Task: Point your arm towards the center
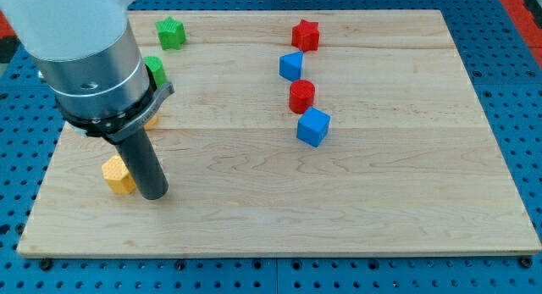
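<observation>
My tip (154,194) rests on the wooden board (356,209) at the view's lower left, touching or nearly touching the right side of a yellow block (118,174). A green star block (170,32) lies at the top left. A second green block (155,70) is partly hidden behind the arm. A sliver of another yellow block (152,119) shows under the arm's body. Near the board's middle top stand a red star block (305,35), a blue block (291,66), a red cylinder block (301,97) and a blue cube (312,126), in a rough column.
The arm's large grey and white body (85,57) covers the board's upper left corner. A blue perforated table (517,99) surrounds the board on all sides.
</observation>
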`<state>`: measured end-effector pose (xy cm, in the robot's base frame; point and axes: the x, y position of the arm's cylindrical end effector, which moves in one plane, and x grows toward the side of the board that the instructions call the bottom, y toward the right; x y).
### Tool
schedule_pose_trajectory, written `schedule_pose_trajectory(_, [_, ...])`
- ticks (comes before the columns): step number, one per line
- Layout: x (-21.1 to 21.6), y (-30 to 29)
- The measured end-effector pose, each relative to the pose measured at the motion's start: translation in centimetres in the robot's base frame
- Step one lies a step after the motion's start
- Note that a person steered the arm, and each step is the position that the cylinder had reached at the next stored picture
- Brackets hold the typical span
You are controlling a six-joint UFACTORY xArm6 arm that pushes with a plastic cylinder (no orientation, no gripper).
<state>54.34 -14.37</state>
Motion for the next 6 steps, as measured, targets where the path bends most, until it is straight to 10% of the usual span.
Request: schedule_pose_trajectory(6, [0.0,4.6])
